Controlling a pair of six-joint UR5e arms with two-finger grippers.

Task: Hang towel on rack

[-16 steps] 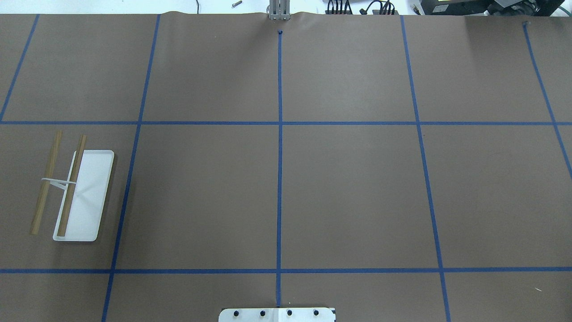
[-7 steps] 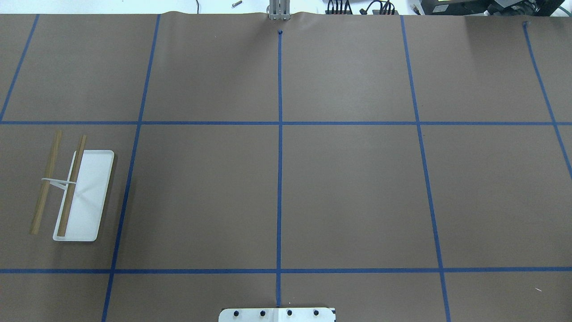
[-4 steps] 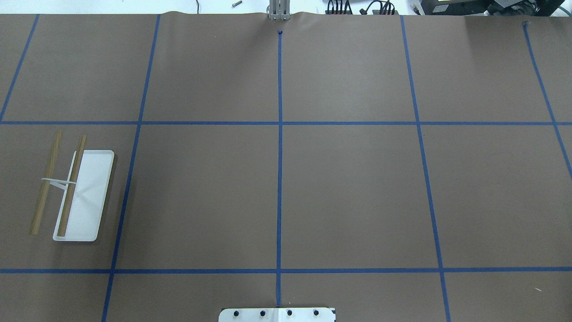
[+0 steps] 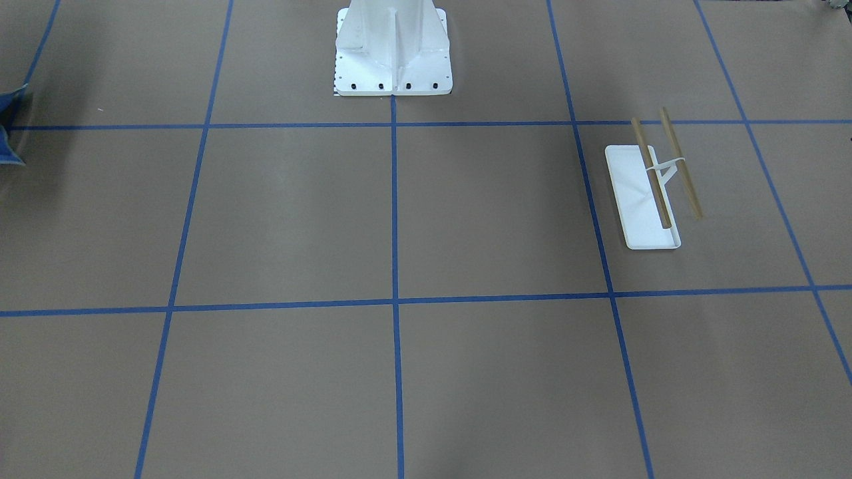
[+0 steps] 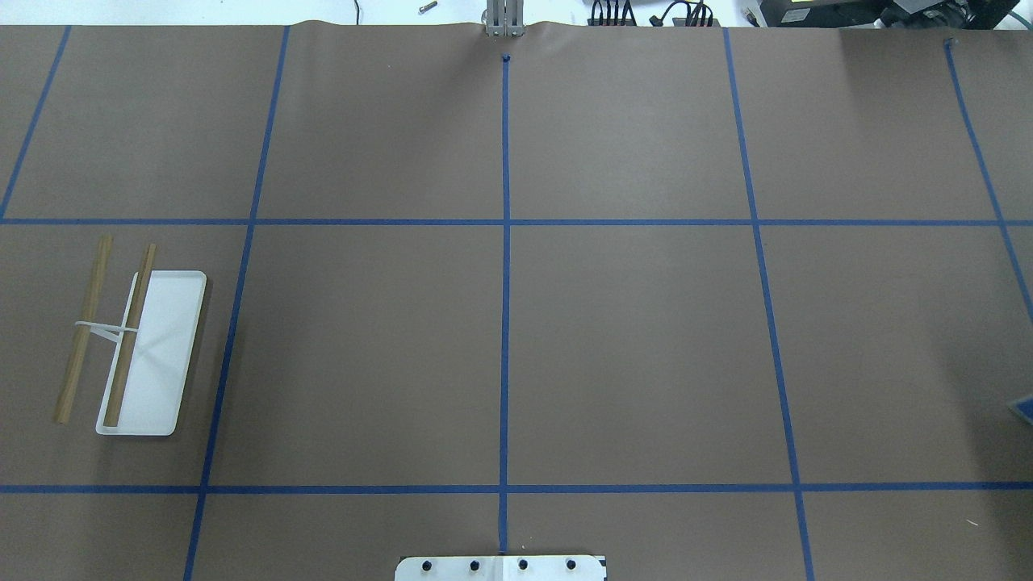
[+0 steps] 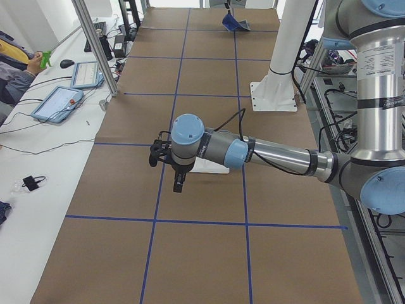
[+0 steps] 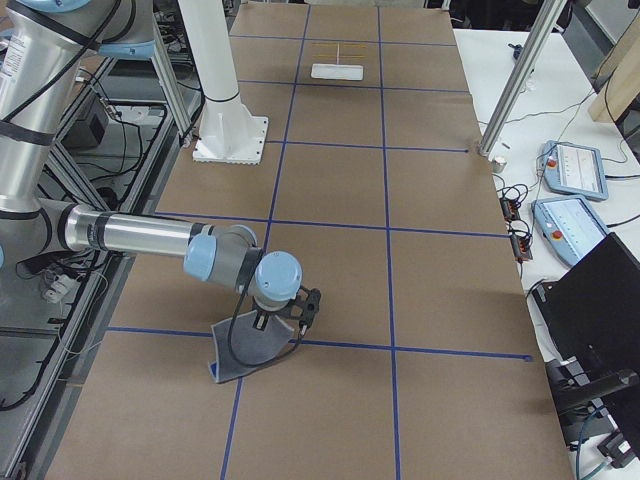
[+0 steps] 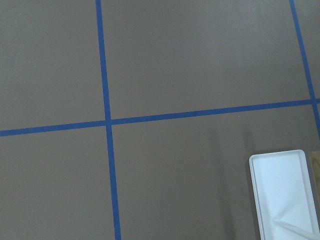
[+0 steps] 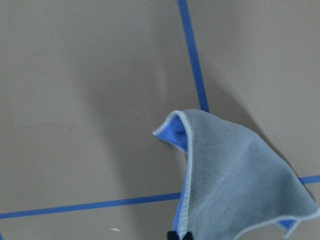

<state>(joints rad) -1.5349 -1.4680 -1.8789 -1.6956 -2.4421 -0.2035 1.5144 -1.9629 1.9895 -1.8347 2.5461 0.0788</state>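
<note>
The table [image 5: 629, 347], covered with brown paper and blue tape lines, carries the rack [image 5: 165, 379] far on the robot's left side, with both of its rods bare. The left arm [image 6: 278, 155] reaches out high, near the rack. Its left fingers [image 6: 178, 182] point down above the table, and from this side view I cannot tell if they are open or closed. The right arm [image 7: 140, 235] is at the opposite end of the table, well apart from the rack. There the towel [image 9: 235, 180] hangs from the right fingers [image 9: 175, 236], which are closed on a pinch of cloth near its edge. The grey side faces out, the blue side shows inside the fold, and the lower part seems to touch the table. I judge the towel to be light and very soft. It folds and can swing, so with one pinch it hangs narrow. To spread it over a rod, a better hold is along one hem, perhaps with the left fingers taking a second corner.
</note>
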